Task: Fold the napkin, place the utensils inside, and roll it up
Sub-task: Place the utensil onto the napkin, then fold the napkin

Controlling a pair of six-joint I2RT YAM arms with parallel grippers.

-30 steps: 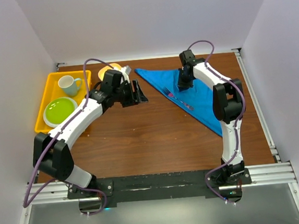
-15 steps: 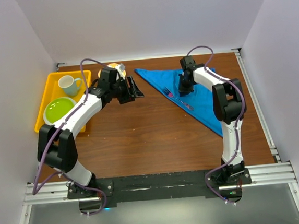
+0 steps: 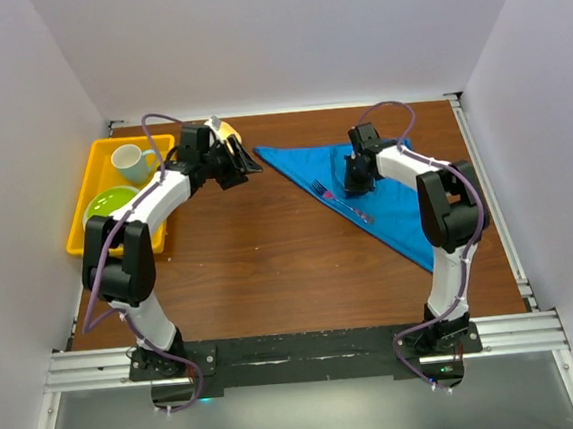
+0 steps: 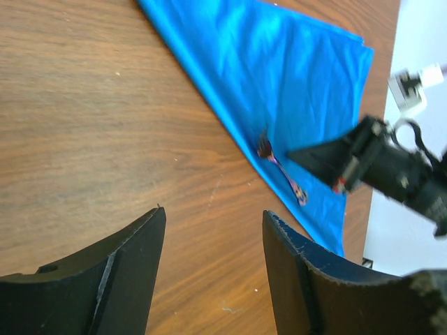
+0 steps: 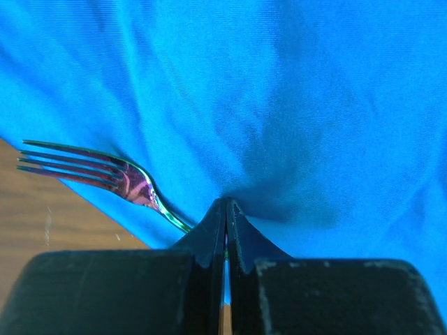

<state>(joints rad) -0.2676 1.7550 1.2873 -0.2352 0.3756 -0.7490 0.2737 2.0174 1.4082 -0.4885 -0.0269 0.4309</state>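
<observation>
- Fork (image 5: pixel 119 178) handle is hidden under my right gripper (image 5: pixel 225 202), which is pinched tight on a napkin (image 5: pixel 293 91) pucker.
- Left gripper (image 4: pixel 213 223) is wide and empty. It has swung back toward the tray (image 3: pixel 80 197), and the napkin has shifted.

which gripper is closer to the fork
Right. The right gripper sits shut at the handle of the fork, on the napkin; the left gripper hangs open over the table, off the cloth.
</observation>
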